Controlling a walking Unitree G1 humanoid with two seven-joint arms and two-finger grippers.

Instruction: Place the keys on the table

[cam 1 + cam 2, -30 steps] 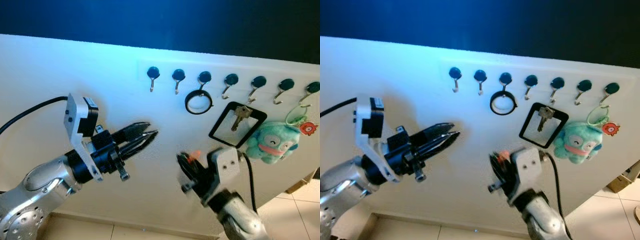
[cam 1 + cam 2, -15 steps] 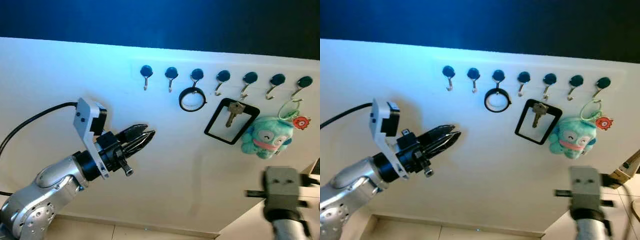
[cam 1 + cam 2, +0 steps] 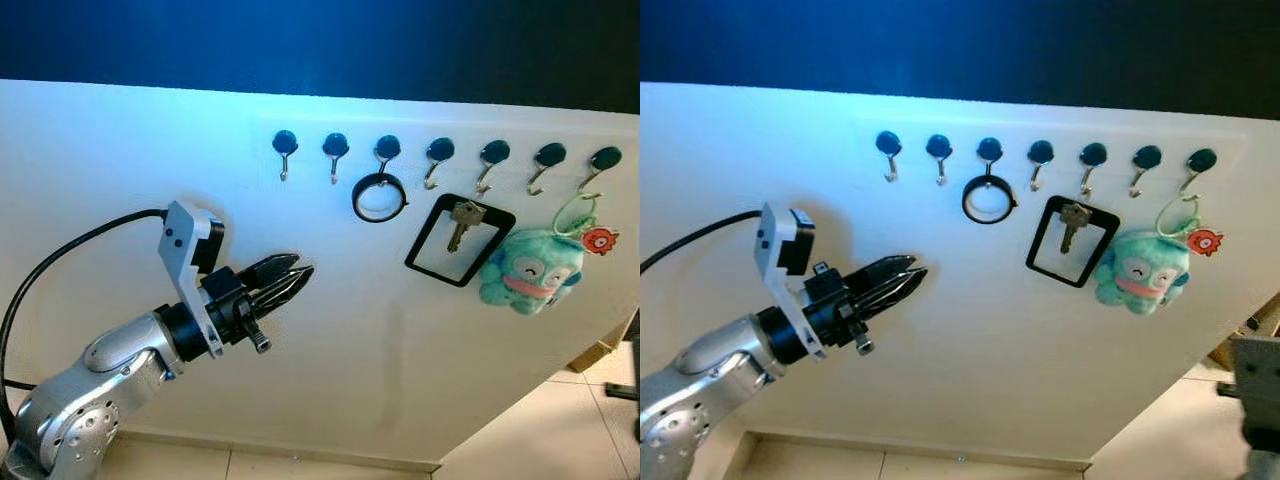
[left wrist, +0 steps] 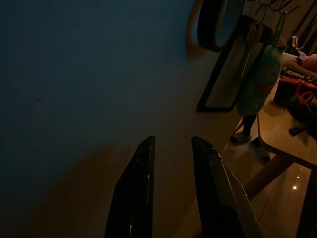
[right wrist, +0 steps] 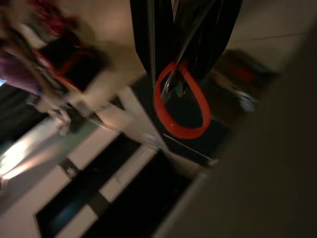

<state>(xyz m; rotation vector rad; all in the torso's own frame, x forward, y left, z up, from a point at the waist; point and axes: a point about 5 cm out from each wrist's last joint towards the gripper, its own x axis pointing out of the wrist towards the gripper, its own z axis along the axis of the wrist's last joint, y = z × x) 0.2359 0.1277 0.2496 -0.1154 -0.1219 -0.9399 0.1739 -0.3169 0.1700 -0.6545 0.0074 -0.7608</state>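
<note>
Left eye view, L to R: left gripper point(image 3: 295, 275) on silver arm raised in front of white wall panel point(image 3: 120, 150), long black fingers tapering together at tips; left wrist view shows a narrow slit between them, nothing held. Up and to the R of those fingertips: row of dark round-capped metal hooks point(image 3: 285, 142). First two bare. Third carries black ring w/ clear centre point(image 3: 378, 196). Further R, black rectangular frame tag point(image 3: 459, 240) w/ silver key point(image 3: 461, 218) hanging inside it; then teal plush monster keychain point(image 3: 530, 272) on pale green loop, w/ small orange-red charm point(image 3: 598, 240) beside it at far R.

Right gripper point(image 5: 173, 59): right wrist view, blurred. Black fingers closed on metal key bits point(image 5: 174, 84) strung on an orange-red loop point(image 5: 181, 101) dangling below the tips. So the task keys look to be in the R grip, clear of the wall. Beyond the fingers, a pale blurred slab w/ legs, poss. a table; can't confirm.

Judgement: carry phase, placing not yet done.

Risks:
- Loop hangs free; swing in transit could snag on an edge.
- Grip seems to be on thin metal, so a jolt may let keys slip → drop on floor.
- Blur means target poorly located; early release misses the table.
- L arm held out near wall could clip hooks if body turns.
</note>
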